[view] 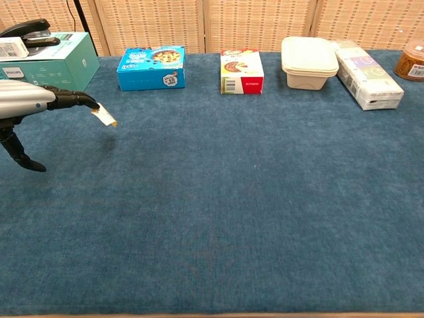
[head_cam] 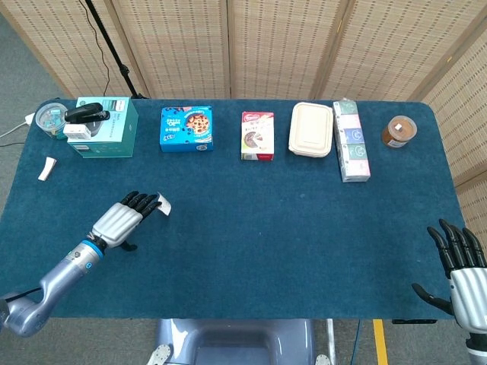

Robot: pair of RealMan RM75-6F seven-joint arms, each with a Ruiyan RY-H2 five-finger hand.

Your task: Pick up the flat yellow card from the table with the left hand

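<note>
Card (view: pixel 104 117) pinched at edge by left robot hand (head_cam: pixel 119 221) fingertips (view: pixel 85 101), clear of tabletop (view: pixel 265 199), left of frame; thin edge grip suits flat shape. Right robot hand (head_cam: pixel 461 268) spread, empty, lower right.

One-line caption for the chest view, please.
Left hand holds the card at its fingertips above the table.

Open cloth (head_cam: pixel 251 220); boxes (head_cam: pixel 186 128) along far edge.

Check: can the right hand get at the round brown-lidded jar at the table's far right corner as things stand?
Probably yes: the right hand is open at the near right edge, and bare blue cloth lies between it and the round brown-lidded jar. Whether the arm stretches that far is unclear.
</note>
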